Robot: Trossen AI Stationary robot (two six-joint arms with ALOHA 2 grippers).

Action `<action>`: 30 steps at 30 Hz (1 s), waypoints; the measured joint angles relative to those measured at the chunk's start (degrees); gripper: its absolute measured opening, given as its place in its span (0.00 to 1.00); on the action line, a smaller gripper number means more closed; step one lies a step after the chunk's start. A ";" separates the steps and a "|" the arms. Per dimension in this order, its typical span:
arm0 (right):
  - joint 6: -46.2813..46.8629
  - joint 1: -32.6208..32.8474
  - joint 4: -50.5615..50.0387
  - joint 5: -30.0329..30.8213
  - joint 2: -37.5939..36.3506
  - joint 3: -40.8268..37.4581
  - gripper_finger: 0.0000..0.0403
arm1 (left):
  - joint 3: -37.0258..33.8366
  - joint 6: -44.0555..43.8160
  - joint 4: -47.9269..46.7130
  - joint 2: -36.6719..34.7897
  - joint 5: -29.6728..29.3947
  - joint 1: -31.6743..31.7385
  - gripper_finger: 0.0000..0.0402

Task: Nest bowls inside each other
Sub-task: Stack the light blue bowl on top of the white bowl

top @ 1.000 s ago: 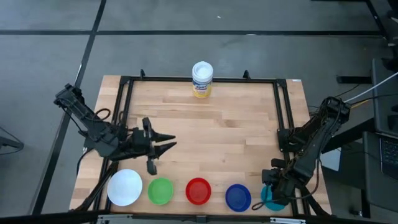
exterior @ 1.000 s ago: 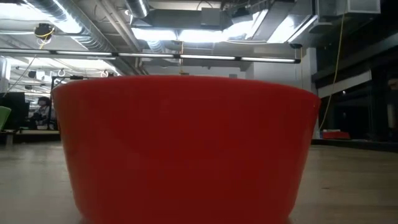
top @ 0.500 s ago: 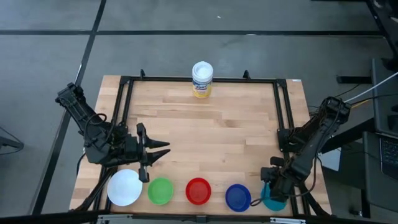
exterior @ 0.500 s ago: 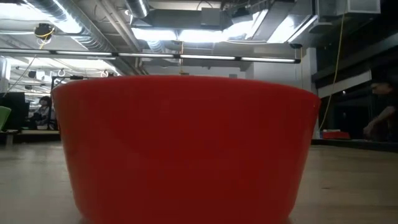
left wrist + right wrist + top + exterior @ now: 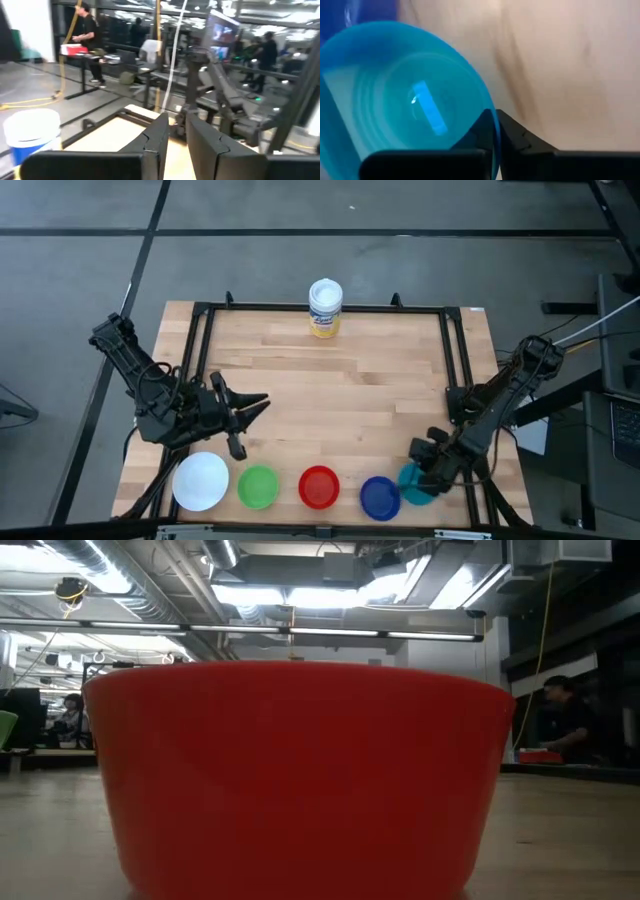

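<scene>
The right claw [image 5: 425, 470] has just clenched on the teal bowl's [image 5: 411, 485] rim and dragged it, lower right of frame, against the blue bowl [image 5: 380, 497]. Left claw [image 5: 240, 420] hangs narrowed, empty.

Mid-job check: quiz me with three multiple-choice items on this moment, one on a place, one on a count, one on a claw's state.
1. Where does the white canister stand?
A. at the table's far edge
B. among the bowls
C. under the left claw

2. How many bowls are there?
A. three
B. four
C. five

3. The right claw is:
A. wide open above the table
B. shut on the teal bowl's rim
C. holding the canister

Answers: 1 A, it stands alone at the far side; 2 C, white, green, red, dark blue, teal; 3 B, the wrist view shows its fingers pinching the rim.
</scene>
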 joint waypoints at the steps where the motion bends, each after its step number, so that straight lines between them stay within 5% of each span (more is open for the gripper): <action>1: -0.89 -1.46 -0.23 2.29 0.01 1.21 0.02 | 0.00 -0.96 -1.48 0.00 -1.08 0.04 0.13; 7: -8.56 -14.05 -6.26 20.09 0.00 11.44 0.01 | -0.02 -13.95 -15.59 0.00 -2.22 2.33 0.05; 14: -23.26 -31.44 -13.74 34.19 0.00 22.79 0.01 | -0.04 -18.95 -22.53 0.17 9.16 8.94 0.04; 20: -42.78 -42.59 -4.34 35.72 0.00 28.53 0.01 | -0.04 -28.47 -29.94 3.36 23.27 19.72 0.03; 30: -59.56 -50.66 0.77 33.05 0.01 33.10 0.01 | 5.42 -19.57 -33.01 13.50 23.52 29.28 0.01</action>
